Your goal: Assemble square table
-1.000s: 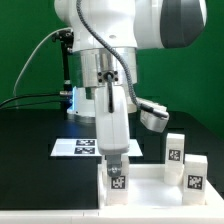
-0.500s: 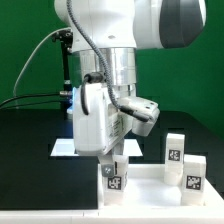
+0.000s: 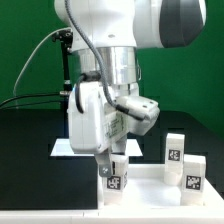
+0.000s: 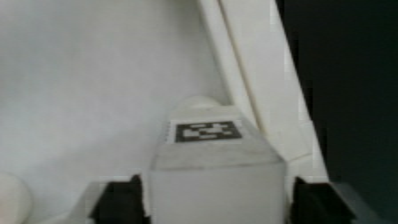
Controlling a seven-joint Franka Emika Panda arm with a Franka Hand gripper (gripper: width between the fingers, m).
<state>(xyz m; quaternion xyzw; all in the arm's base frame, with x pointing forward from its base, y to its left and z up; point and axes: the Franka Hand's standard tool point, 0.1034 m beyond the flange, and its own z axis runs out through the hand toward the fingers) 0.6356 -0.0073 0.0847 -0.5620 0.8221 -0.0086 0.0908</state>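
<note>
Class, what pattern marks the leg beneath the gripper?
A black-and-white square tag on the white leg, clearest in the wrist view.

Behind everything a green backdrop [image 3: 25, 40], below it a black table [image 3: 30, 160], on that table the flat white marker board [image 3: 62, 146] half hidden, and on the exterior view's left some black cables [image 3: 35, 70] hanging.

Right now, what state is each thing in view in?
tool: open, fingers either side of a leg, not clamped.
leg under the tool: upright at the tabletop's corner on the exterior view's left.
two other legs: upright, at the exterior view's right, untouched.
tabletop: flat on the table, rim up.
marker board: flat, behind the arm.
</note>
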